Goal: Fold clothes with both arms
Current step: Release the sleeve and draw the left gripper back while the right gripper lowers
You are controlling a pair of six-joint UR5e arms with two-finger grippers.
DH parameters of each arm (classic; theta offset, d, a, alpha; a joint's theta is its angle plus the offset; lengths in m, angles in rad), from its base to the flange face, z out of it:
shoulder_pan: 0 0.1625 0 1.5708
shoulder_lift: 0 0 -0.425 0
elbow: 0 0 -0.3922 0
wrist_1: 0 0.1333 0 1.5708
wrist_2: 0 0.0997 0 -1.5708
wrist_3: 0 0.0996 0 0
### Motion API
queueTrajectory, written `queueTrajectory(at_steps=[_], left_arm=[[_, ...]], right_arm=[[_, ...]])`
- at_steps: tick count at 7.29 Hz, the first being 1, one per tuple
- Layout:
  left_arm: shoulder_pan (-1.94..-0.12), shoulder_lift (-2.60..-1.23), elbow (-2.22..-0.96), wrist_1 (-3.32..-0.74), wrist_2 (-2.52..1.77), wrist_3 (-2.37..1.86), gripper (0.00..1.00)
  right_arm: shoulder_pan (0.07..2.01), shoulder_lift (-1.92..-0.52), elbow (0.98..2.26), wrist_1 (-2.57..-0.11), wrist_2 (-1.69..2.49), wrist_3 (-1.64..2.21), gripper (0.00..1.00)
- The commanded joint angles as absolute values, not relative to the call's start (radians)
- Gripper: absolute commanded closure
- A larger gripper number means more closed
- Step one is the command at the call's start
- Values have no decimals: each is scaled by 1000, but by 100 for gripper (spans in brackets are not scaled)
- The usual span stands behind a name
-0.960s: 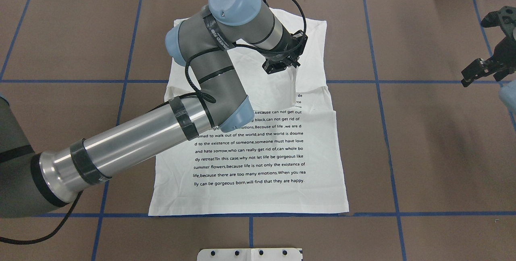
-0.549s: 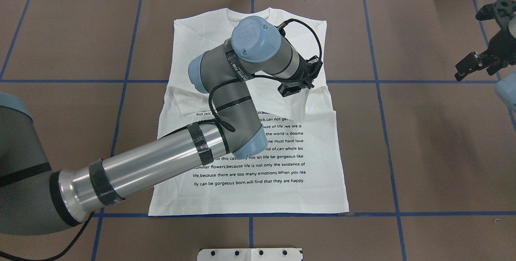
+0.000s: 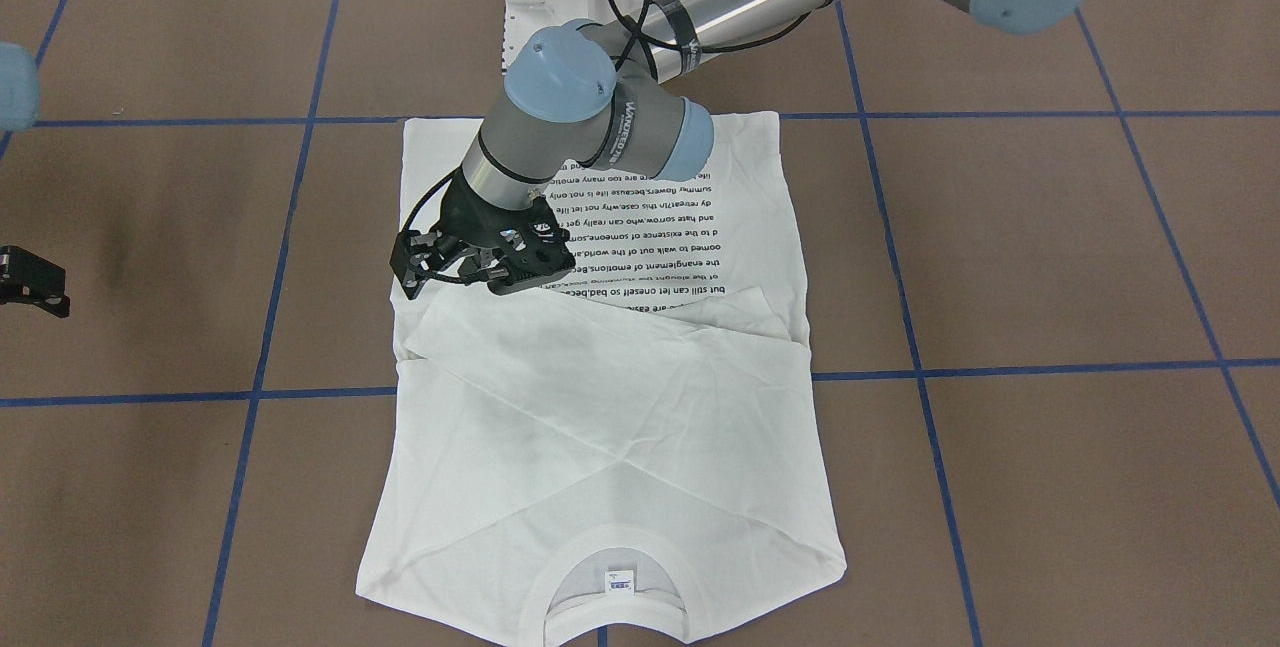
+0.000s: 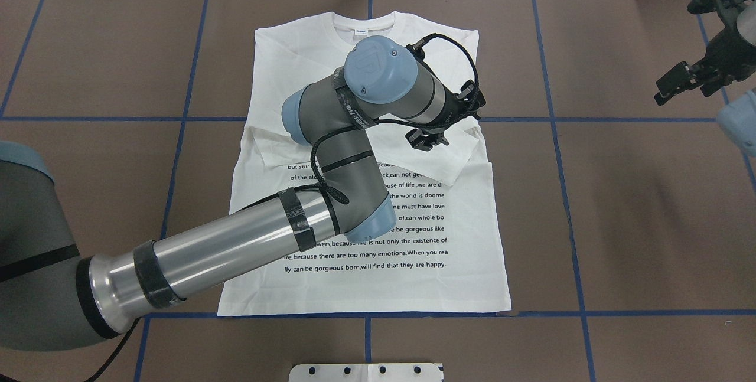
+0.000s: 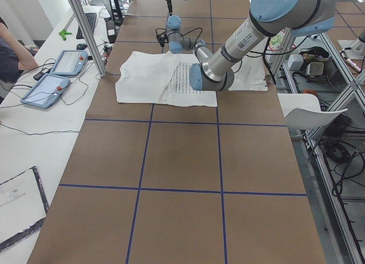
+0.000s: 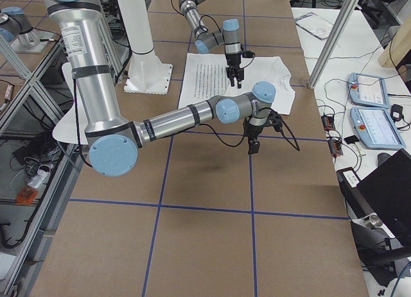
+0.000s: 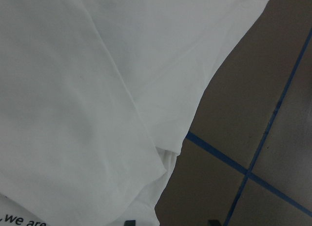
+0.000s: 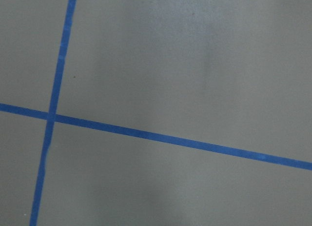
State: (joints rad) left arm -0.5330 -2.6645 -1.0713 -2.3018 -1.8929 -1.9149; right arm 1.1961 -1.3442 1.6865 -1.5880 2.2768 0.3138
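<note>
nearest the base, your t-shirt lies flat on the desk, hem near, collar far; above its folded sleeve the left tool hangs open, empty; the right tool sits well aside, state unclear.

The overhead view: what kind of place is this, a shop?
Most likely a robot lab. Robot arms work at a table marked with blue tape lines, and control tablets lie beside it.
</note>
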Motion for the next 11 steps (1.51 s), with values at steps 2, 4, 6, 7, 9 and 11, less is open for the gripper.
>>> queueTrajectory(at_steps=[2, 4, 6, 7, 9, 11], left_arm=[[-538, -2393, -1381, -2272, -1885, -1760, 0], [-578, -2200, -1635, -2135, -1868, -1711, 0], [-581, -2029, -1878, -1959, -1865, -1440, 0], [-584, -1963, -1922, -1954, -1868, -1428, 0], [-584, -1880, -1954, -1950, -1876, -1294, 0], [-578, -1827, -1985, -1962, -1853, -1288, 0]], right_arm=[[1154, -1431, 1886, -1585, 2289, 443, 0], [1056, -1466, 1994, -1550, 2257, 642, 0], [926, -1546, 2014, -1325, 2185, 876, 0], [866, -1566, 2038, -1287, 2151, 961, 0], [668, -1566, 2103, -1287, 1995, 1189, 0], [435, -1563, 2143, -1287, 1825, 1441, 0]])
